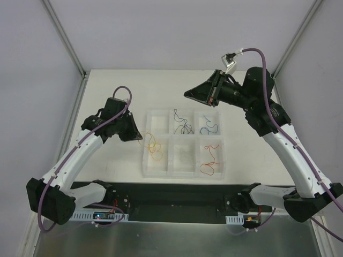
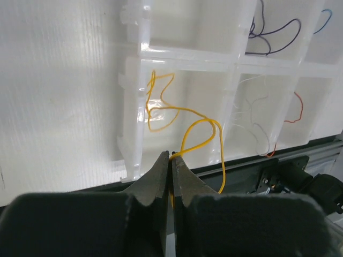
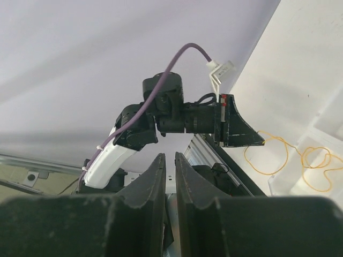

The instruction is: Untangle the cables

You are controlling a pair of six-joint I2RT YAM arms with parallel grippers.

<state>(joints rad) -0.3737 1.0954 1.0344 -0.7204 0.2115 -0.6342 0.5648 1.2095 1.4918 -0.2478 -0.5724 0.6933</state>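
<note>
Nearest to me, my left gripper (image 2: 171, 156) was pinched fully closed on the yellow cable (image 2: 205, 120), the strand caught right at the fingertips. It hung just beside the left wall of the clear six-compartment tray (image 1: 183, 174). From the pinch the yellow cable rose in a loop and ran on in loose curls into the tray's near left compartment, where most of it lay.

In the near middle compartment I could make out only a few pale, faint strands (image 2: 258, 115). The near right compartment held the red cable (image 1: 209, 160), curled on its own. In the far row, the black cable (image 1: 182, 126) lay in the middle compartment and the blue cable (image 1: 209, 127) in the right one, each apart from the others.

Farthest off, my right gripper (image 3: 170, 158) was raised high above the table near the tray's far edge, pointing towards my left arm. Its jaws stood a narrow slit apart, with nothing between them.
</note>
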